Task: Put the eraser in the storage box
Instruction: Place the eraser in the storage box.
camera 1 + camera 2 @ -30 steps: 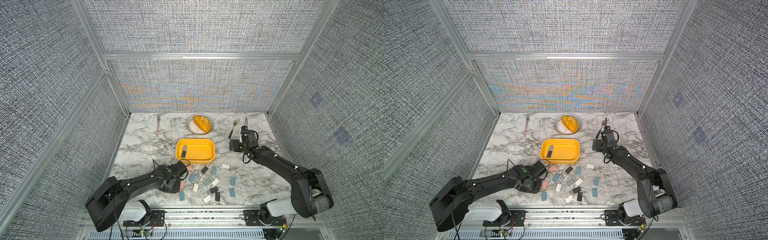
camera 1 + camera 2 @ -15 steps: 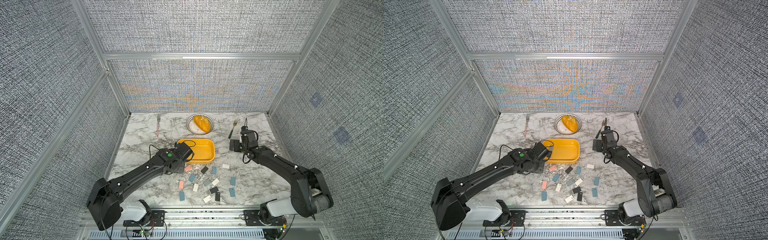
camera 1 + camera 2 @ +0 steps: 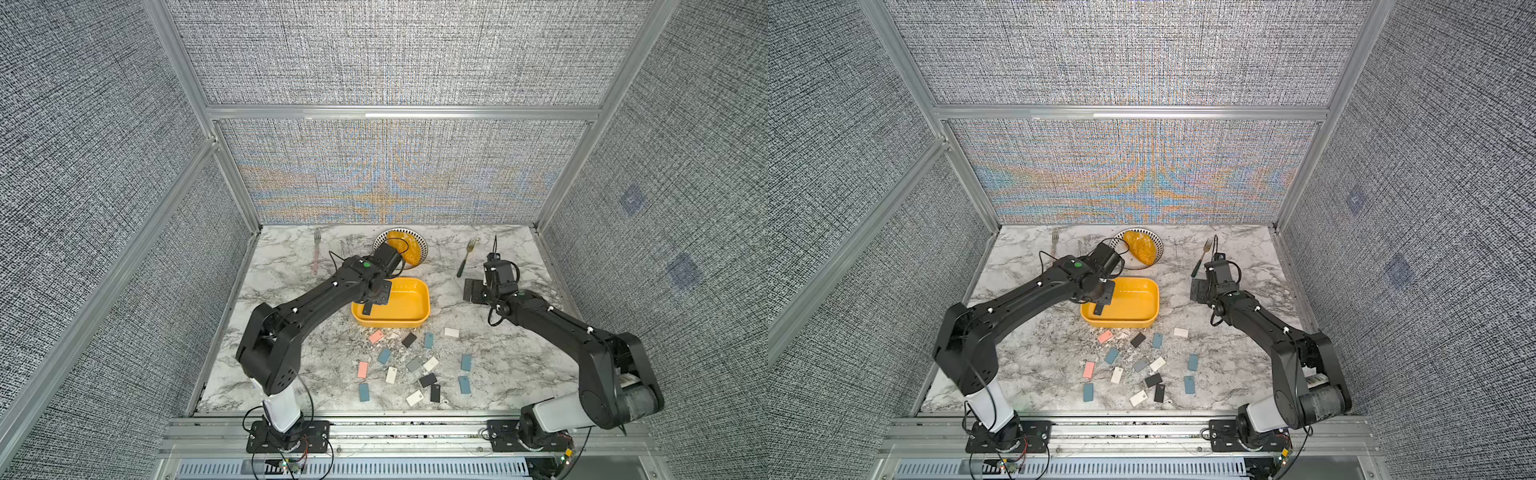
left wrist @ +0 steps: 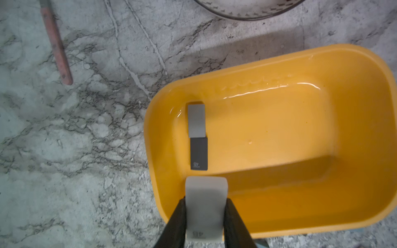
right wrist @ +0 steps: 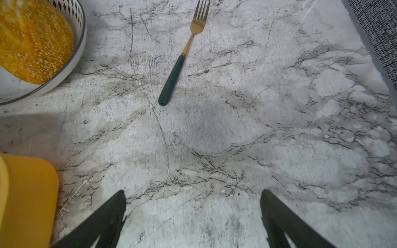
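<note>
While left fingers point(image 4: 177, 223) pinch the eraser point(image 4: 205, 204) above the storage box point(image 4: 354, 103), right fingers point(image 5: 103, 216) gape.

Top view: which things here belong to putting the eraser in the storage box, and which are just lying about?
Job:
left claw, shut on a pale eraser; yellow storage box; grey eraser and black eraser already inside it; loose erasers on the table.

Lying about:
plate; bread; pink-handled fork; green-handled fork; right claw, open, holding nothing.
</note>
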Robot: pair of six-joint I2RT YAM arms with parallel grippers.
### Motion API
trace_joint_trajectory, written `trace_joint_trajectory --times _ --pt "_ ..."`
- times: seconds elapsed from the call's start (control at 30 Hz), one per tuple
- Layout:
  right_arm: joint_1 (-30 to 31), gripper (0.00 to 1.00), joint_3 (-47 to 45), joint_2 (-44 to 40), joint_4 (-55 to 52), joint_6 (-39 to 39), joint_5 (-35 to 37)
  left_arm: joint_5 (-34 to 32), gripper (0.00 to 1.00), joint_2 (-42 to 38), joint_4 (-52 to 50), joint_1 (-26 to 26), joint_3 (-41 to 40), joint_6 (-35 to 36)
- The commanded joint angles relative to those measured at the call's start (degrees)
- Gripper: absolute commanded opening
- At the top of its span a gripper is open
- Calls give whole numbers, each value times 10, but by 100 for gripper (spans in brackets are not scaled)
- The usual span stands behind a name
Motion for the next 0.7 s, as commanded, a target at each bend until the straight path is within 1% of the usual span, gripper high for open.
trace_joint_trajectory --times 0.0,0.1,0.23,0.4,0.67 --pt "-2 98 7 6 -1 0 3 28 30 47 16 12 39 31" --pt "-6 98 8 13 -2 0 5 33 29 88 18 22 72 35" --pt "-8 98 6 16 0 0 5 44 29 127 23 30 91 40" --pt "-10 98 7 17 -1 -1 6 61 29 145 23 32 96 37" --pt "-10 98 7 17 -1 -1 4 62 29 170 44 35 96 28"
